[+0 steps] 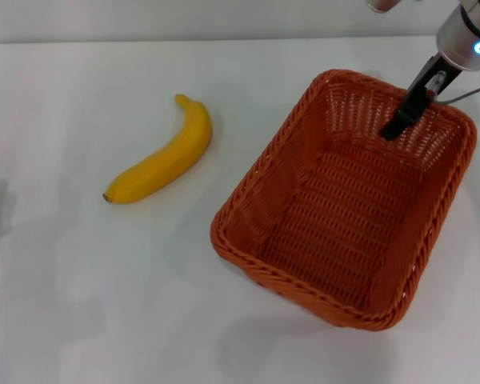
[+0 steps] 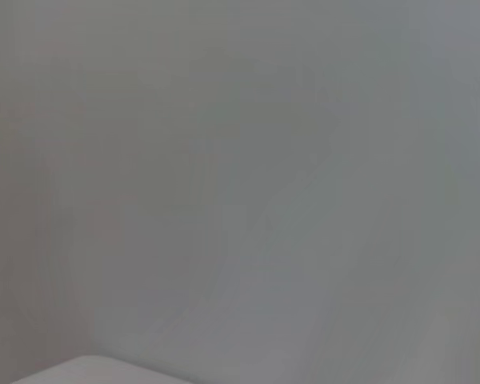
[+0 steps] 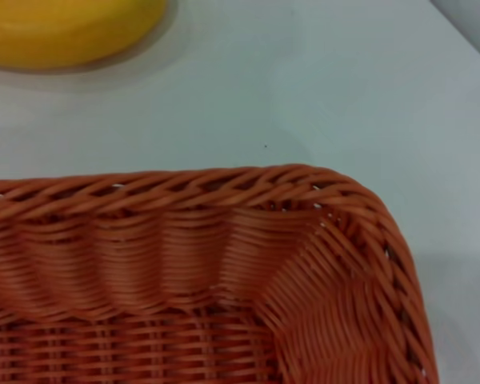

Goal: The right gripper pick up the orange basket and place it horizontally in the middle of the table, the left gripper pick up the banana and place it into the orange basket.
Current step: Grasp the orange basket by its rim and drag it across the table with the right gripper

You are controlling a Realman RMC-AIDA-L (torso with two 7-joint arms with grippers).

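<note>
The orange basket (image 1: 266,162) sits slantwise on the right half of the white table (image 1: 104,304), its opening facing up and nothing inside. My right gripper (image 1: 404,112) reaches down from the upper right, one dark finger inside against the far wall, not yet shut on that rim. Left of the basket and clear of it, the yellow banana (image 1: 164,160) lies on the table. The right wrist view looks across the inside of the basket (image 3: 224,180) to its opposite rim corner, with part of the banana (image 3: 56,32) beyond. My left gripper is out of view.
The table's far edge runs along the top of the head view. The left wrist view shows only a blank grey surface. A faint shadow lies on the table in front of the basket.
</note>
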